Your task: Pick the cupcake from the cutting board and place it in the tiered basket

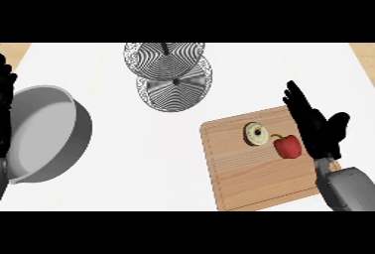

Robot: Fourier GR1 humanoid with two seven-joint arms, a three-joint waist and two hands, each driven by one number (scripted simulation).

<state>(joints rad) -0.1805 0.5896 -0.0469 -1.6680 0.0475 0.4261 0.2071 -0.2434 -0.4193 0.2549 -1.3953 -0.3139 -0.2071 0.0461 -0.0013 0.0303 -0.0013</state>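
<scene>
A wooden cutting board [249,171] lies at the lower right of the white counter. On it lies the cupcake [255,134], pale with a dark centre, tipped on its side. My right hand [316,125] hovers over the board's right edge, just right of the cupcake, fingers straight and thumb spread, holding nothing. The wire tiered basket [173,74] stands at the top centre, its two round tiers overlapping. My left hand [6,99] shows as a dark shape at the left edge, by the pan.
A red bell pepper [288,147] lies on the board right beside the cupcake, between it and my right hand. A large grey pan [47,134] sits at the left edge. Wooden strips show at the top corners.
</scene>
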